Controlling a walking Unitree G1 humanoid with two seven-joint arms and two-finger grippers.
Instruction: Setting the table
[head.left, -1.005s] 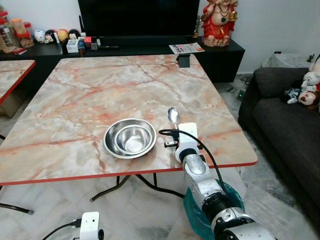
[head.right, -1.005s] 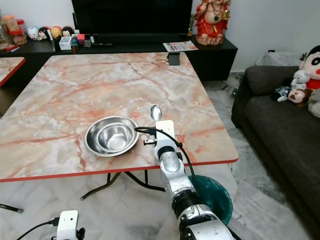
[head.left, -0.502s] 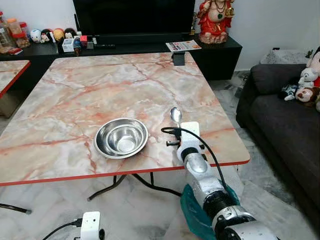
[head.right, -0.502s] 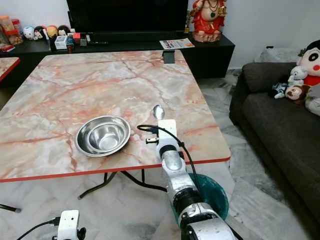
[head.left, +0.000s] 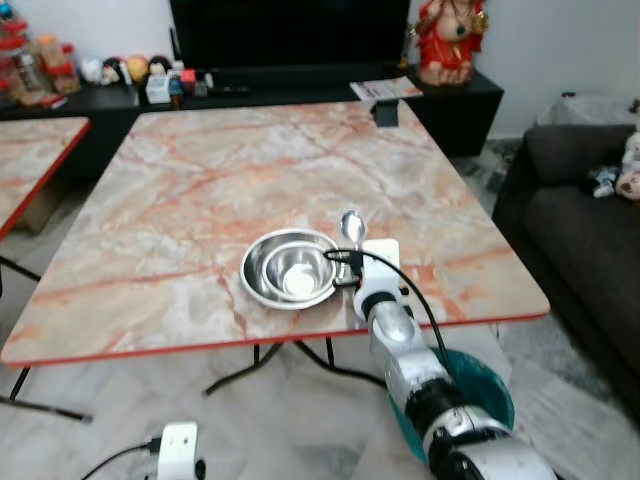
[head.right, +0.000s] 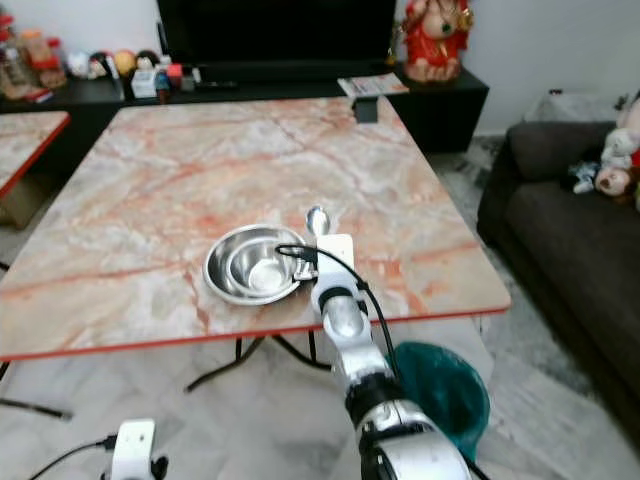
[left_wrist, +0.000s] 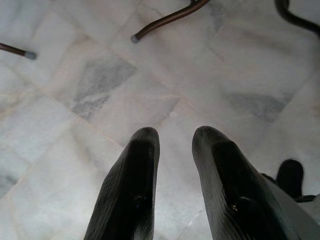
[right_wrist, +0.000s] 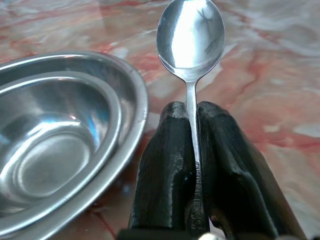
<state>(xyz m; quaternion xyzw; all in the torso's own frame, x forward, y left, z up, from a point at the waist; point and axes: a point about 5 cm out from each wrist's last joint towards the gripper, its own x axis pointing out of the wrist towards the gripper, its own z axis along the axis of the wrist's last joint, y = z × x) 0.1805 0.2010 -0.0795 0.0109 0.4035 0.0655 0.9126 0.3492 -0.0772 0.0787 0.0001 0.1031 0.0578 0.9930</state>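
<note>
Over pink-veined marble surface (head.left: 180, 200), right pincer (right_wrist: 192, 150) clamps shiny steel spoon (right_wrist: 190, 37) by handle, oval head pointing away from robot, beside round steel bowl (head.left: 290, 268).

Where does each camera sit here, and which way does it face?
Left eye, right eye: on the head, looking down at the marble table, steel bowl and right arm.
Left wrist: along the left gripper at the floor.
Right wrist: along the right gripper, shut on the spoon.
Shared: bowl and spoon in eye and right wrist views.
</note>
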